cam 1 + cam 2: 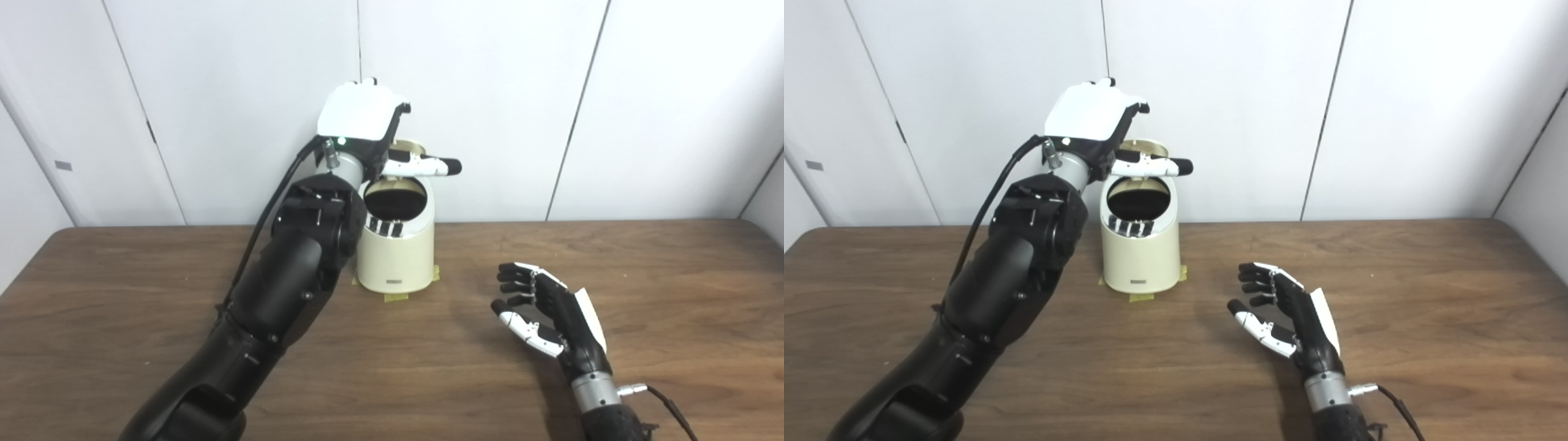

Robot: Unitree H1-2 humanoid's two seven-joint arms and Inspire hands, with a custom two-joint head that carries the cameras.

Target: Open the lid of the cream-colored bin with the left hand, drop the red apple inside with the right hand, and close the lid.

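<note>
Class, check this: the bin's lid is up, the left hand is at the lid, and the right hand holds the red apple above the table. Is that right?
Not quite. The right hand holds nothing: it is open and empty, as the left eye view shows. No apple is visible. The bin does have its lid up, with the left hand at it.

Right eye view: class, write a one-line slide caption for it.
Left robot hand holds the lid of the cream-colored bin raised, while the open right robot hand waits over the table; no apple visible.

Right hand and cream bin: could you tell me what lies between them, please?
Only bare brown table lies between the right hand and the bin; both views show it.
</note>
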